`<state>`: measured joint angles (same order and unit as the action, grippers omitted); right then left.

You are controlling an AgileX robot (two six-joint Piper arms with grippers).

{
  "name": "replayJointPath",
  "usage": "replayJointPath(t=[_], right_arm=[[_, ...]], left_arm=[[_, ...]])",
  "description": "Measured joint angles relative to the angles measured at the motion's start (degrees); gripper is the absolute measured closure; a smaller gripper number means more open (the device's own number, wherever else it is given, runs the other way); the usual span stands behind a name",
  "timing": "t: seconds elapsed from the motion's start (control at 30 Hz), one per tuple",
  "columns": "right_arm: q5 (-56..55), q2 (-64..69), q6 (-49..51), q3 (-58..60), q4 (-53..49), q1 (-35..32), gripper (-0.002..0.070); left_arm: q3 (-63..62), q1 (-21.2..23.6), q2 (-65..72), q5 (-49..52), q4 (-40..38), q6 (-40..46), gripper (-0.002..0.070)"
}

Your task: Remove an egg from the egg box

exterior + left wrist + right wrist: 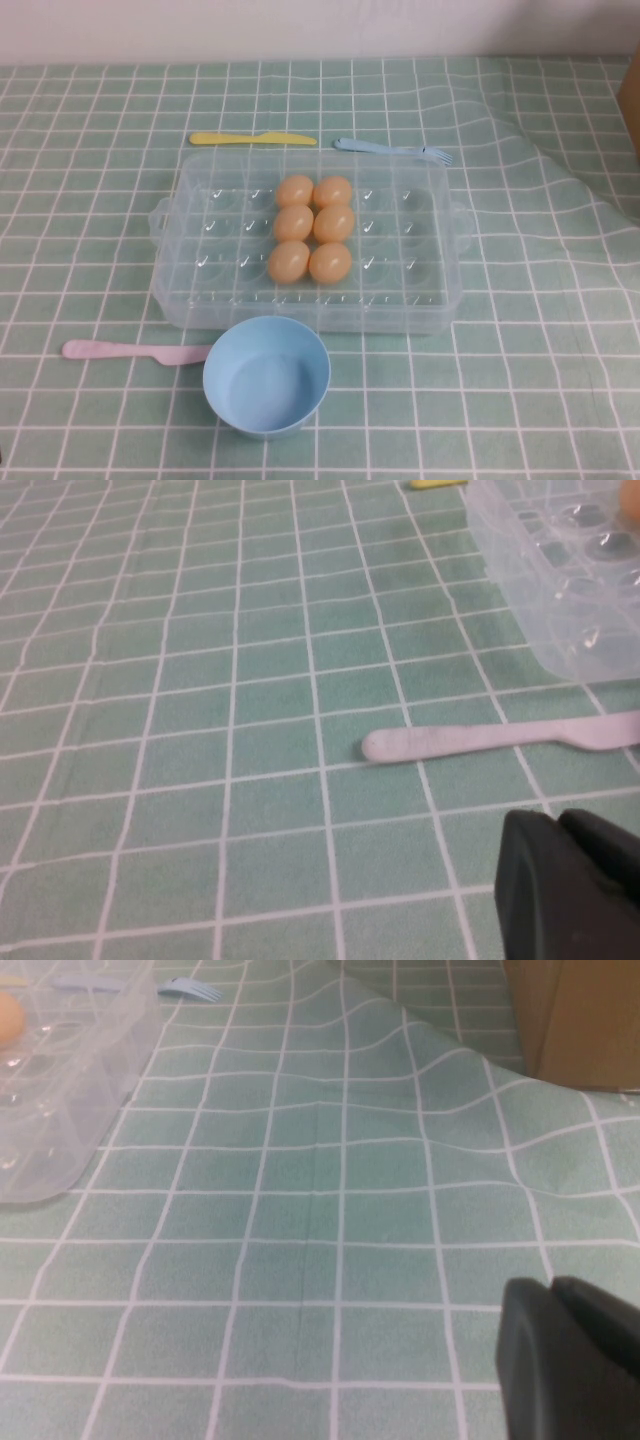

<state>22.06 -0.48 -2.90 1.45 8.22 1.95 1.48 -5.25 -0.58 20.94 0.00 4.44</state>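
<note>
The clear plastic egg box [215,215] lies in the middle of the checked green cloth. Six orange-tan eggs sit in its two middle columns; the nearest right one is an egg [331,262]. Neither gripper shows in the high view. My left gripper [558,822] is shut and empty, well above the cloth, well apart from the box's left end [570,590]. My right gripper [552,1286] is shut and empty over the cloth, well apart from the box's right end [60,1090], where one egg [8,1018] shows.
A light-blue bowl [266,375] stands in front of the box. A pink knife [135,351] lies to its left and shows in the left wrist view [500,738]. A yellow knife [252,139] and blue fork [392,149] lie behind the box. A brown box [580,1020] stands far right, where the cloth is wrinkled.
</note>
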Motion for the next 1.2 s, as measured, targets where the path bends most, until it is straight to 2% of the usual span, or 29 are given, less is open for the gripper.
replayJointPath(t=[0.13,0.37,0.67,0.8,0.93,1.2], right_arm=[[0.00,0.00,0.00,0.00,0.00,0.00,0.0694],[0.00,0.00,0.00,0.00,0.00,0.00,0.0694],[0.00,0.00,0.00,0.00,0.00,0.00,0.0694],[0.00,0.00,0.00,0.00,0.00,0.00,0.0694],[0.00,0.00,0.00,0.00,0.00,0.00,0.0694],[0.00,0.00,0.00,0.00,0.00,0.00,0.0694]], left_arm=[[0.00,0.00,0.00,-2.25,-3.77,-1.41,0.0679],[0.00,0.00,0.00,-12.95,-21.97,-10.81,0.0679],[0.00,0.00,0.00,-14.68,-26.01,-12.77,0.0679],[-4.51,0.00,0.26,-6.23,-26.12,-12.61,0.0679],[-13.82,0.00,6.57,1.45,-25.03,-11.19,0.0679],[-27.65,0.00,28.71,16.15,-23.56,0.88,0.0679]])
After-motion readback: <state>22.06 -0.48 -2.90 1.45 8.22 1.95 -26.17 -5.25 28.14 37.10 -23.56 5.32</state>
